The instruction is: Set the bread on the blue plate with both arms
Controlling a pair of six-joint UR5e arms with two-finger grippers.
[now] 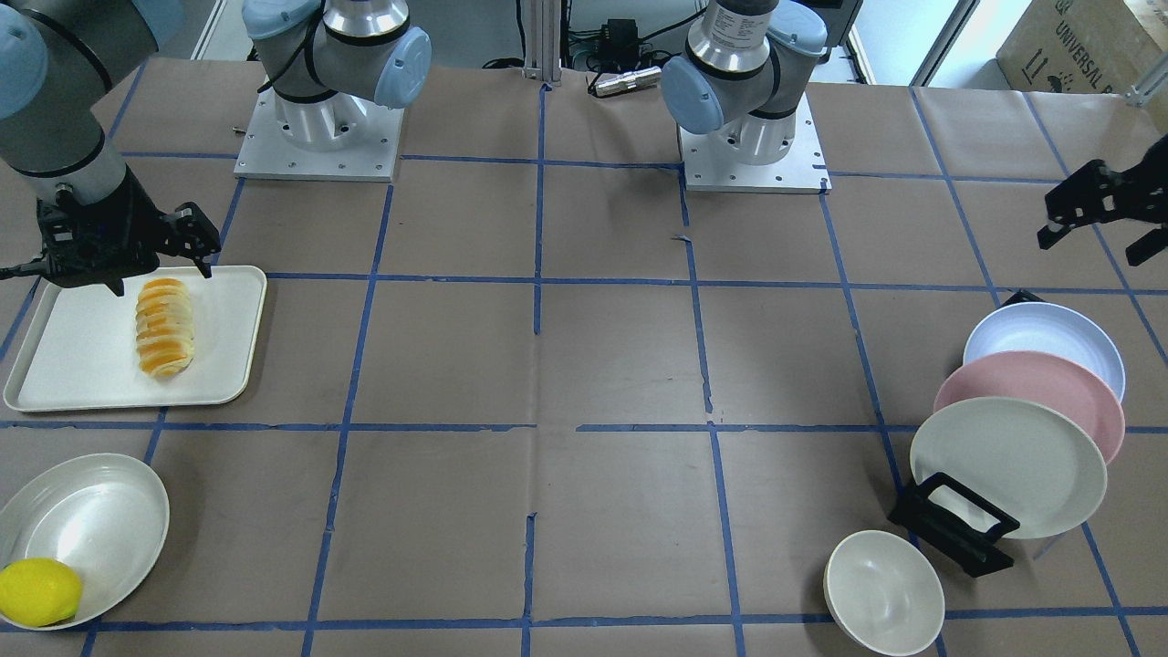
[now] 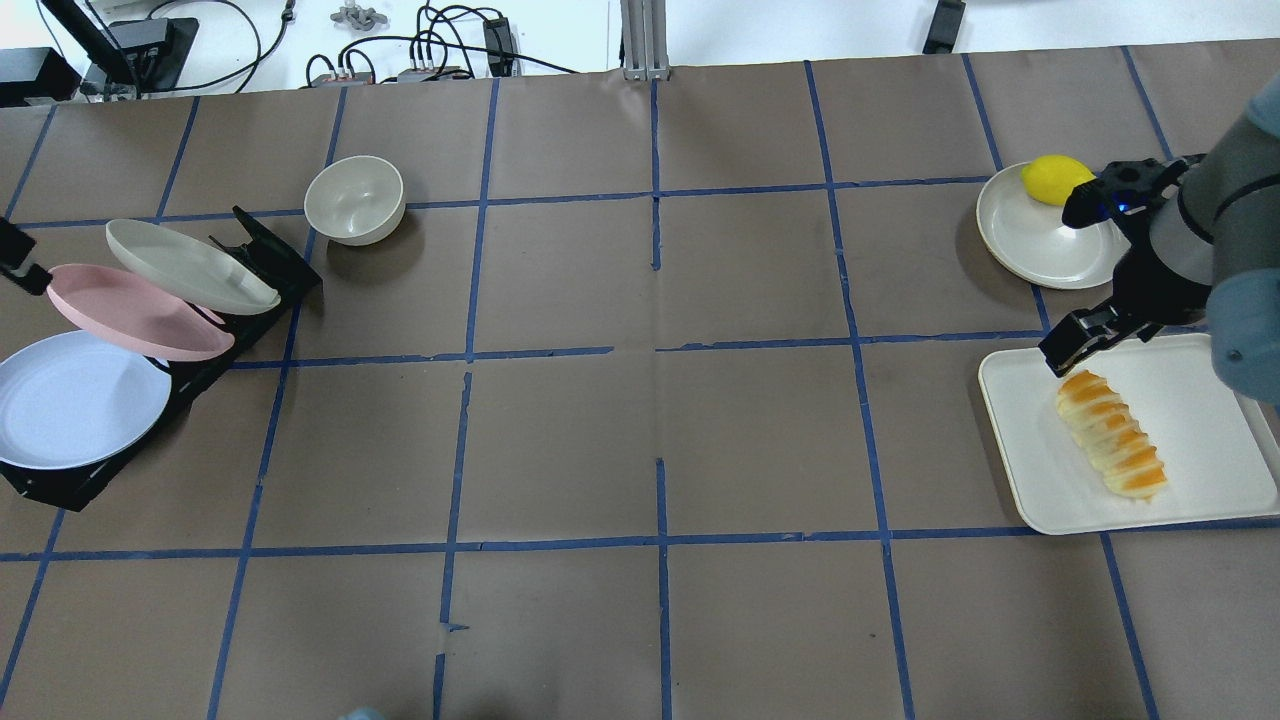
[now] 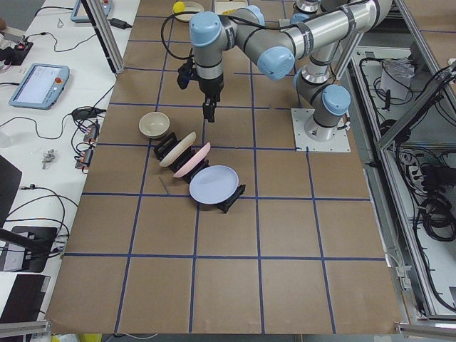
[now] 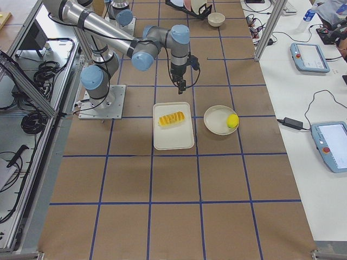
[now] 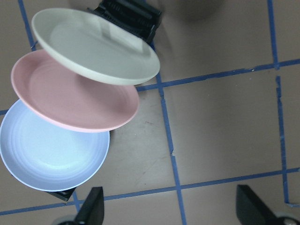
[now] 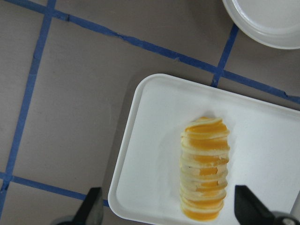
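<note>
Right gripper (image 6: 169,208) spread wide, empty, hovering over bread (image 6: 205,168).

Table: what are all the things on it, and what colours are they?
bread: 1, orange with pale stripes, on the tray
tray: 1, white, robot's right side
lemon: 1, yellow, on the white plate
white plate: 1, white, beside the tray
blue plate: 1, pale blue, in the rack
pink plate: 1, pink, in the rack
cream plate: 1, cream, in the rack
rack: 1, black, robot's left side
bowl: 1, cream, beside the rack
left tool: 1, black, open, near the rack
right tool: 1, black, open, above the tray
</note>
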